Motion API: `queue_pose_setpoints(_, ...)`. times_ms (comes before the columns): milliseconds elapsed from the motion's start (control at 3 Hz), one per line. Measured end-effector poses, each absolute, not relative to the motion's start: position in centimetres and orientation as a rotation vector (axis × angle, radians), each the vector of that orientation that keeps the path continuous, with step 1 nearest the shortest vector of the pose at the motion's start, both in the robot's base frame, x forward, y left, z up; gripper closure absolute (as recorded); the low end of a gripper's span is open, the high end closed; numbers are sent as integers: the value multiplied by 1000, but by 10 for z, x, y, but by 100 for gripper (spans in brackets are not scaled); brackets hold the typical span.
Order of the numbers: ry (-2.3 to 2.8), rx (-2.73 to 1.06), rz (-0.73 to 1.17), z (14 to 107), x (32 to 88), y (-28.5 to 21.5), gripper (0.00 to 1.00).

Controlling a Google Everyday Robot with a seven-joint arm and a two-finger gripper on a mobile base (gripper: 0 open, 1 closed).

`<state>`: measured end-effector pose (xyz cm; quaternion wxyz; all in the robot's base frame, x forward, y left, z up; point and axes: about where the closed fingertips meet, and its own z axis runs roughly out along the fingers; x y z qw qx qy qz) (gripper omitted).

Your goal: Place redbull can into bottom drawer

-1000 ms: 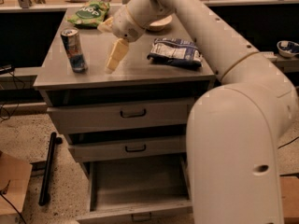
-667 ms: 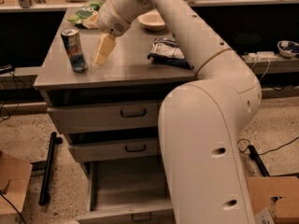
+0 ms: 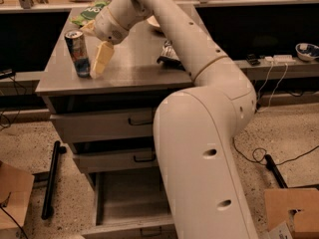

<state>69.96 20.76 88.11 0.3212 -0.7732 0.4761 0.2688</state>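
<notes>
- The arm (image 3: 209, 153) has swung left across the counter (image 3: 129, 76) over the last second. It has carried the gripper (image 3: 94, 49) from the middle of the top to the left edge, where it now hangs right beside the redbull can (image 3: 77, 53).
- The can has not budged. It stands upright near the front-left corner of the counter, silver top showing, with nothing lifting it yet.
- The gripper looks spread wide and holds nothing. One pale finger (image 3: 102, 59) slants down just to the right of the can, close enough that I cannot say whether it touches. The other tip shows near the can's top on the far side.
- The green snack bag (image 3: 92, 10) lies toward the back-left corner. A dark-and-white packet (image 3: 168, 54) is now largely hidden behind the arm near the right edge.
- Below, the bottom drawer (image 3: 127, 198) is pulled out and looks bare inside. The two wider drawers above it, the upper (image 3: 99, 124) and the middle (image 3: 112, 159), are close to shut.
- By my reading the reach is nearly done. Closing on the can comes next, then a lift clear of the front edge and a long drop to the open drawer. A sideways nudge from that near finger could tip the slim can before it is gripped.
</notes>
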Motion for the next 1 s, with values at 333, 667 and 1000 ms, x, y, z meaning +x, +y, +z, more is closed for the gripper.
queue_pose_setpoints(333, 1171, -2023, 778, 876, 699, 232, 2)
queue_pose_setpoints(667, 1119, -2012, 819, 876, 698, 245, 24)
queue_pose_setpoints(1000, 1075, -1998, 842, 879, 698, 253, 55)
